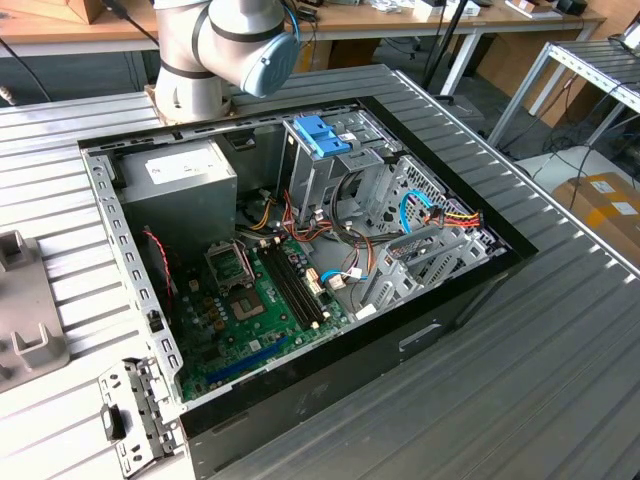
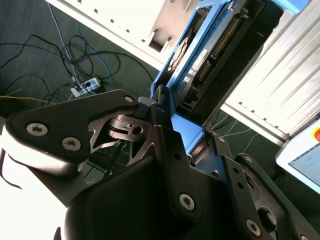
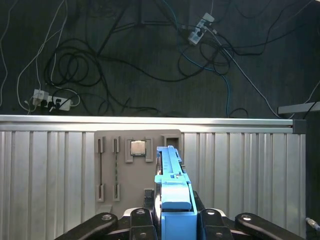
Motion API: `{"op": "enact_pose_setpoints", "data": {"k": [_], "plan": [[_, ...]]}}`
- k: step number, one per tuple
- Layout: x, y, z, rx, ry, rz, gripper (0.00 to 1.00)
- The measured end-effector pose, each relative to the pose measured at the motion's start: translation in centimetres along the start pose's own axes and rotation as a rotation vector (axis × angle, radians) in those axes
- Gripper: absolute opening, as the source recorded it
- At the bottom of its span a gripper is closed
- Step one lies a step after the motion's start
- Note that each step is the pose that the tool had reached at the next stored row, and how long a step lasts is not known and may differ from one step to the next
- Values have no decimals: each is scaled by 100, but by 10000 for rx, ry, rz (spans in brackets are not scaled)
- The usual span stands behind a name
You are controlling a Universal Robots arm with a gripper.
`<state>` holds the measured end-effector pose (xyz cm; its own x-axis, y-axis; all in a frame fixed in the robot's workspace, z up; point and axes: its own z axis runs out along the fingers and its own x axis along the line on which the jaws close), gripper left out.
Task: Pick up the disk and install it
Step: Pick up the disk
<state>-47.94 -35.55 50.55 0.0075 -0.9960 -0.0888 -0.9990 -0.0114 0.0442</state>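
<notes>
Pinching the disk (image 3: 168, 167) between both fingers, tool (image 3: 172, 220) clamped on its blue carrier

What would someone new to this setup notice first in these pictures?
First comes the open computer case lying on the ribbed metal table in the exterior view, its green motherboard exposed and a blue bracket atop the drive cage. In the first wrist view, the gripper is clamped on the disk, its light-blue carrier seen edge-on, with a grey parts tray in the background.
</notes>
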Motion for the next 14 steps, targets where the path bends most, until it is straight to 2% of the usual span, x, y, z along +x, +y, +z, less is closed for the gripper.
{"op": "enact_pose_setpoints", "data": {"k": [14], "plan": [[5, -72, -3, 0, 0, 0, 37]]}}
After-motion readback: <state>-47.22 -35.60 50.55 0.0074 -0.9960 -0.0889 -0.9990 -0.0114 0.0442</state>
